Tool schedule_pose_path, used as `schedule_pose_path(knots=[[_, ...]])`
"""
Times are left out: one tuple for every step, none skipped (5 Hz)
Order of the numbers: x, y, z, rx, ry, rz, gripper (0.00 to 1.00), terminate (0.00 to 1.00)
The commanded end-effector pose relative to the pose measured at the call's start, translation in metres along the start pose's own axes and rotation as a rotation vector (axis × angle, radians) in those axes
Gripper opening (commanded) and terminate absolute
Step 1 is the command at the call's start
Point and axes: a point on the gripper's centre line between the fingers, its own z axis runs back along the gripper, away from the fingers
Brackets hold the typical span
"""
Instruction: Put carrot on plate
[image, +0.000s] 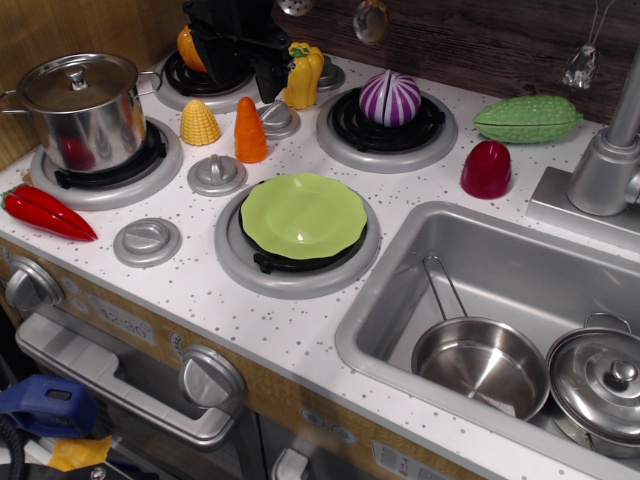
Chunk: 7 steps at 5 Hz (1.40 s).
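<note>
The orange carrot (250, 130) stands upright on its wide base on the white stovetop, between the two back burners. The round lime-green plate (303, 215) lies on the front middle burner, just in front and to the right of the carrot, and holds nothing. My black gripper (240, 70) hangs over the back left burner, behind the carrot and apart from it. Its jaws stand wide open. It holds nothing that I can see.
A ridged yellow corn cone (200, 122) stands left of the carrot. A yellow pepper (303, 75) and an orange item (188, 48) flank the gripper. A lidded steel pot (82, 108) and a red pepper (45, 212) are at the left. The sink (480, 270) holds pans.
</note>
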Motion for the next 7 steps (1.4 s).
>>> schedule_pose_path(knots=[[0.0, 0.0, 0.0, 0.0, 0.0, 0.0, 1.0, 0.0], [-0.001, 0.002, -0.011, -0.014, -0.014, 0.003, 1.0, 0.0], [-0.002, 0.003, -0.021, -0.024, -0.024, 0.008, 1.0, 0.0], [-0.004, 0.003, -0.027, -0.023, -0.029, 0.023, 0.0, 0.0], [-0.006, 0.001, -0.029, -0.039, -0.021, 0.037, 0.0, 0.0], [-0.004, 0.0, -0.02, -0.03, -0.015, 0.04, 0.0, 0.0], [0.008, -0.003, 0.005, -0.003, -0.012, 0.036, 0.0, 0.0]])
